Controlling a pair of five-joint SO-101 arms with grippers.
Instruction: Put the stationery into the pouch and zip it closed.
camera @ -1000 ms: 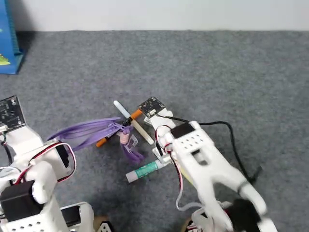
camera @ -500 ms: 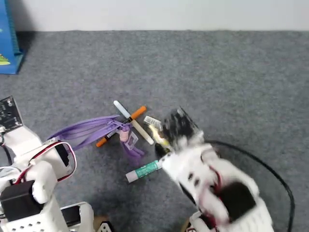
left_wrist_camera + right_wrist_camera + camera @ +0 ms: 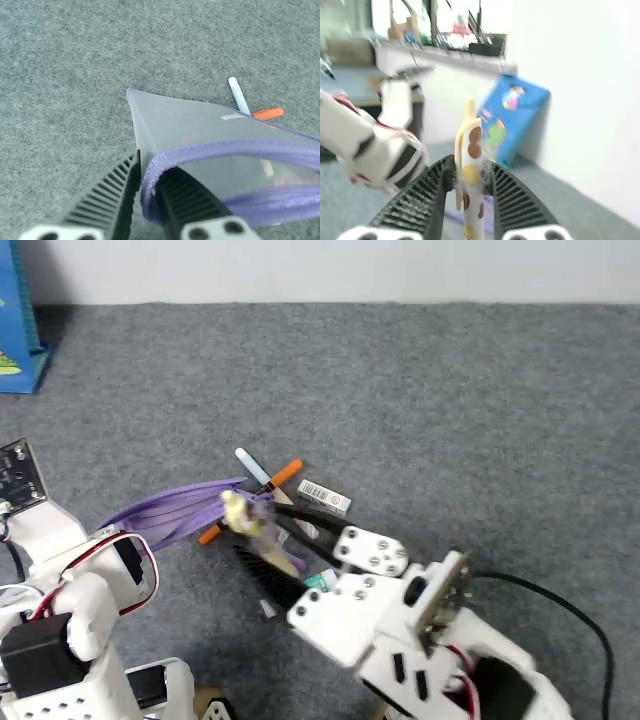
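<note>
We see left gripper [image 3: 147, 165] clenched on pouch [image 3: 200, 125] rim, pouch lifted off grey carpet [image 3: 450, 390]. Right gripper [image 3: 469, 167] grasps yellow spotted pen [image 3: 468, 135], pen end at pouch's far end. Orange marker [image 3: 285, 473], white pen [image 3: 252, 466], small white block [image 3: 324, 497] lie beside pouch.

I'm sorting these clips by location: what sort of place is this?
Probably an indoor robotics lab or workshop: a grey felt-covered table against a white wall, a blue box at its edge, and cluttered shelves in the room behind.
</note>
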